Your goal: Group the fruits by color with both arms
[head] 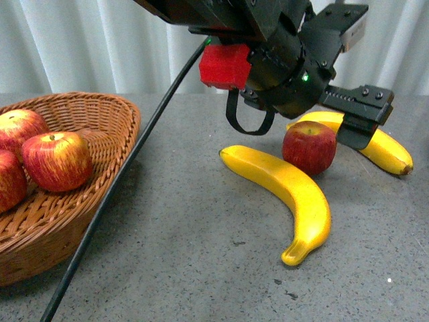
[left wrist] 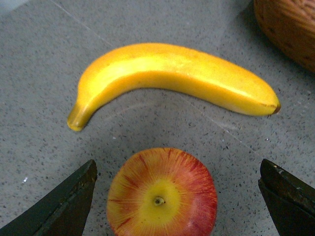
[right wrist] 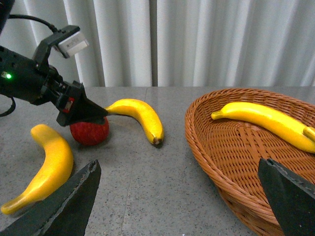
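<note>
**Item:** loose apple (left wrist: 162, 196), on the table (head: 201, 255), stem hollow up.
- Location: directly between the spread jaws of the left tool (left wrist: 177, 164). Neither jaw touches it in the left wrist view.
- Tool state: released, nothing gripped.
- Whether the jaws reach down past the apple's widest part or hang just above it is hard to judge from these angles.
- Nearer arm: left, by far. The right tool (right wrist: 178, 166), also released and empty, sits well apart, beside its own basket.

**Item:** near banana (head: 288, 194), on the table just beside the apple. Its long axis runs roughly parallel to the line between the left jaws.

**Item:** far banana (head: 385, 147), just behind the apple on the other side, partly covered by the left tool.

**Container:** apple basket (head: 100, 111), at the robot's left. It holds three stored apples (head: 57, 161).

**Container:** banana basket (right wrist: 197, 123), by the right tool. It holds a stored banana (right wrist: 266, 120).

**Judgement:** closing straight onto the loose apple looks like the step in hand, and neither banana lies between the jaws.
</note>
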Tool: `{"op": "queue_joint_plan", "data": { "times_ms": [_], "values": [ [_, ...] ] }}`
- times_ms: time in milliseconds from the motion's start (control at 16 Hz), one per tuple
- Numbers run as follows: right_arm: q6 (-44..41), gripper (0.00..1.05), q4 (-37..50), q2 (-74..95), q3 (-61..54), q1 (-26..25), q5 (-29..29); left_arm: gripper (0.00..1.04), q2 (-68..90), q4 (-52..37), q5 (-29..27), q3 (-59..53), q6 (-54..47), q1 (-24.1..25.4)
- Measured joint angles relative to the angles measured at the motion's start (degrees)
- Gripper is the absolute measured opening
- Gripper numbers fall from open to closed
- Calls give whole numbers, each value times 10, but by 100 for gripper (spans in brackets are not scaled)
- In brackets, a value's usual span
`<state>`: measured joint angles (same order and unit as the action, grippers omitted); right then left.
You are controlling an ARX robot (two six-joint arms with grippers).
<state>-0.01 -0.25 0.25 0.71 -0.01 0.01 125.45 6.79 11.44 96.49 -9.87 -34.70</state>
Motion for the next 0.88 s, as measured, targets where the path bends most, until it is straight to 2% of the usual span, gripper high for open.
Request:
{"op": "queue_joint_plan", "data": {
  "times_ms": [313,439,564,752,878],
  "values": [
    [0,98,0,0,0,0,0,97,54,6,-12,26,-7,0],
    [0,98,0,0,0,0,0,74,54,-4,-12,26,-7,0],
    [0,98,0,0,0,0,0,68,54,-13,-13,25,-7,0],
    [0,98,0,0,0,0,0,67,14,-52,-37,-24,-5,8],
    [0,98,0,0,0,0,0,67,-67,-106,-85,-89,12,31]
  ]
}}
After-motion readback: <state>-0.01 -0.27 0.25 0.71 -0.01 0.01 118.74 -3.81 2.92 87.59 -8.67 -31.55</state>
